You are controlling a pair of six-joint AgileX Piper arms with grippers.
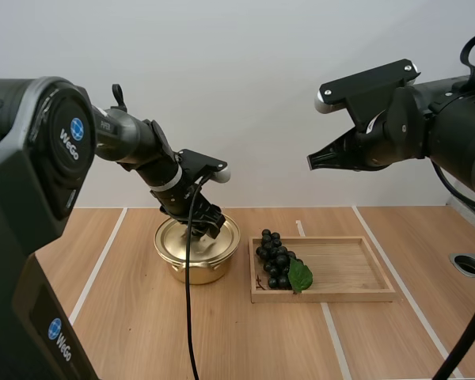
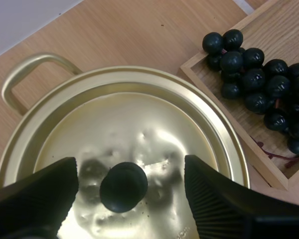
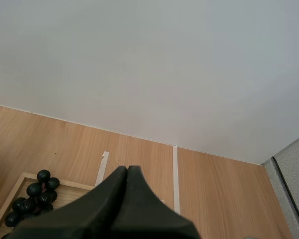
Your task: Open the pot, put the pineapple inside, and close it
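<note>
A gold pot [image 1: 196, 255] with its lid [image 2: 124, 149] on stands left of a wooden tray [image 1: 348, 273]. My left gripper [image 1: 207, 229] hovers just over the lid, open, its fingers [image 2: 40, 194] on either side of the black knob [image 2: 123, 186] without touching it. A bunch of dark grapes [image 1: 277, 260] with a green leaf lies at the tray's left end; the grapes [image 2: 259, 84] also lie beside the pot in the left wrist view. My right gripper [image 1: 313, 161] hangs high above the tray, shut on nothing, its fingers [image 3: 122, 199] together as one wedge.
White tape lines [image 1: 101, 265] run across the wooden table. A round metal hole [image 1: 469, 264] sits at the table's right edge. The tray's right part is bare wood.
</note>
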